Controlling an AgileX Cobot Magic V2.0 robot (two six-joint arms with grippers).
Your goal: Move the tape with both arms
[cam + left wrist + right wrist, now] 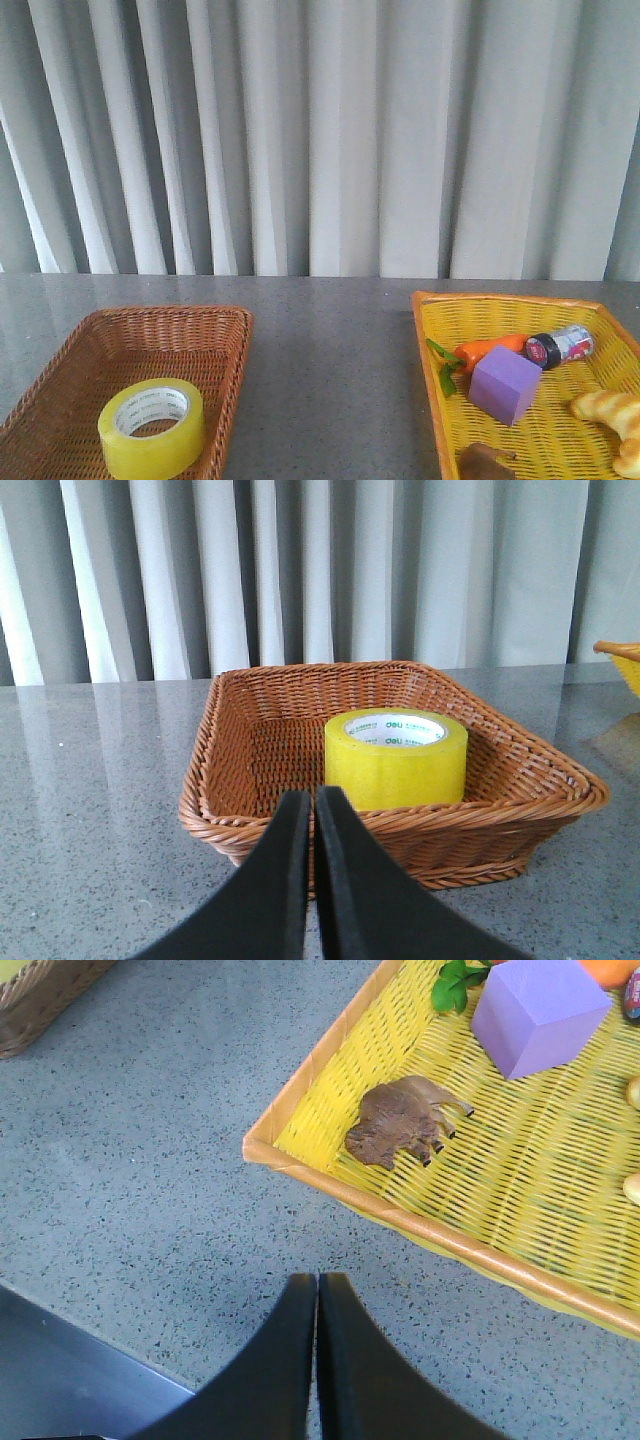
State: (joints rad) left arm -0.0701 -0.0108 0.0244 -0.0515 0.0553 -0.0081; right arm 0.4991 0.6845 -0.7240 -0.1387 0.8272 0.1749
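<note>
The tape [152,428], a wide yellow-green roll with a white printed core, lies flat in the brown wicker basket [215,330] at the front left. It also shows in the left wrist view [396,759], inside the same basket [260,825]. My left gripper [313,798] is shut and empty, held outside the basket's near rim, short of the tape. My right gripper [317,1282] is shut and empty over bare table, just outside the yellow basket [400,1222]. Neither gripper shows in the front view.
The yellow basket [440,340] at the front right holds a purple cube [505,384], a toy carrot [485,350], a small jar [560,347], bread [612,412] and a brown toy animal [400,1122]. The table's front edge [90,1345] is near my right gripper. Grey curtains hang behind.
</note>
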